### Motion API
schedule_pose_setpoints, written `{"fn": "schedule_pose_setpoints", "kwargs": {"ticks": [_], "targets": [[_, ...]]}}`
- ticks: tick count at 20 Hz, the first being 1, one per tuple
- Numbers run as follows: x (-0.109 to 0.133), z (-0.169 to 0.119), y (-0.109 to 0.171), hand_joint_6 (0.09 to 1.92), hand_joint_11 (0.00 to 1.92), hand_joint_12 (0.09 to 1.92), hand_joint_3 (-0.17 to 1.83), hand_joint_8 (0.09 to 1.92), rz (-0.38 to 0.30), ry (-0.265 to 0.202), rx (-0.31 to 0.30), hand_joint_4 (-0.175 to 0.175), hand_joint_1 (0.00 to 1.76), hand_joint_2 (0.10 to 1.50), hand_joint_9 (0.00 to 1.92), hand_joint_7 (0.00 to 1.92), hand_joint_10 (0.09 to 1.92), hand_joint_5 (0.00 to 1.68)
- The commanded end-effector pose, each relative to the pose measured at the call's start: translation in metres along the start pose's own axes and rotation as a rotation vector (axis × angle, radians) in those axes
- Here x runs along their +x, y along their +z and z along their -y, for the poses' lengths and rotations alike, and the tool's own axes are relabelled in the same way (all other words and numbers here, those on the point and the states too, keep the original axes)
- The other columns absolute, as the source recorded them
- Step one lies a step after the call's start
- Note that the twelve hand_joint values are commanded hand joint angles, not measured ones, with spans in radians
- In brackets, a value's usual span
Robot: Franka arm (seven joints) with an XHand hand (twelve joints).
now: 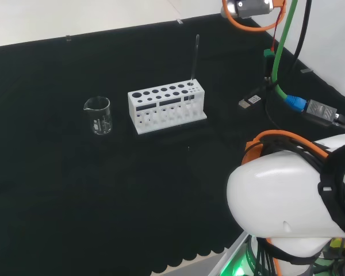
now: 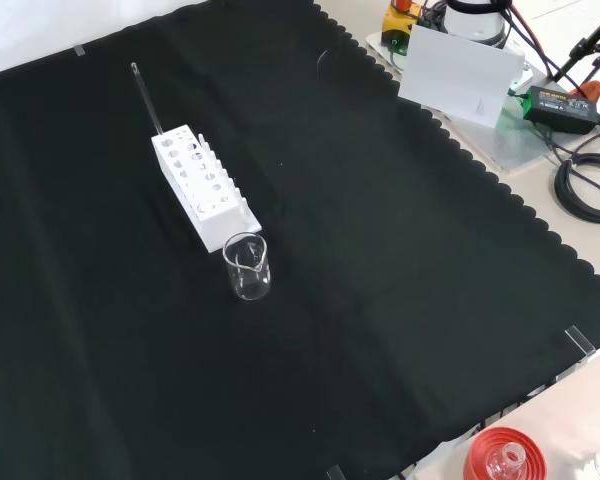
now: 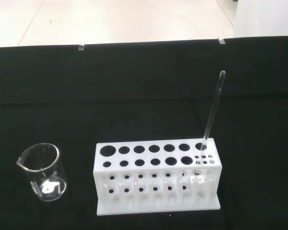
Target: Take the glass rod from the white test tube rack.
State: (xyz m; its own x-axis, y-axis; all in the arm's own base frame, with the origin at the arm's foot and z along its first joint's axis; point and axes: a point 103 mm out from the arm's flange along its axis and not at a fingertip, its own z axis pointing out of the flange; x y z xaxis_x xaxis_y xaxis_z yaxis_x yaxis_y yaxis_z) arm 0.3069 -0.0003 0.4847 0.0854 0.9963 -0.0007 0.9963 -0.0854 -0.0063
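In the white test tube rack [image 3: 156, 175], upright glass rod [image 3: 212, 112], beaker [image 3: 43, 172] alongside.

The rod [image 1: 194, 56] stands nearly upright in an end hole of the rack [image 1: 166, 106], its upper length bare – open air around it on every side. In the head view the beaker [image 1: 98, 115] stands just beside the rack's left end, apart from it and well away from the rod. Bare cloth [image 1: 75, 207] lies all around the rack – no other ware but the beaker is near it.
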Motion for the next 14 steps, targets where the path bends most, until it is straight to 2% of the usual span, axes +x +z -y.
{"fn": "schedule_pose_setpoints", "kwargs": {"ticks": [1,2,4,14], "targets": [[-0.009,0.0603,-0.056,0.16,0.2,0.93,-0.1,0.25,0.021,0.052,-0.124,-0.002,0.52,1.09,0.16,0.12,0.42,0.09],[-0.0086,0.0646,-0.0603,0.09,0.1,0.91,-0.09,0.19,0.021,0.053,-0.133,0.008,0.45,1.11,0.08,0.06,0.39,0.04],[-0.0075,0.0666,-0.0622,0.09,0.02,0.89,-0.09,0.14,0.021,0.052,-0.137,0.015,0.4,1.13,0.02,0.01,0.37,0.01],[-0.009,0.0689,-0.0596,0.09,0.0,0.89,-0.08,0.13,0.016,0.055,-0.127,0.016,0.39,1.13,0.0,0.0,0.41,0.0]]}}
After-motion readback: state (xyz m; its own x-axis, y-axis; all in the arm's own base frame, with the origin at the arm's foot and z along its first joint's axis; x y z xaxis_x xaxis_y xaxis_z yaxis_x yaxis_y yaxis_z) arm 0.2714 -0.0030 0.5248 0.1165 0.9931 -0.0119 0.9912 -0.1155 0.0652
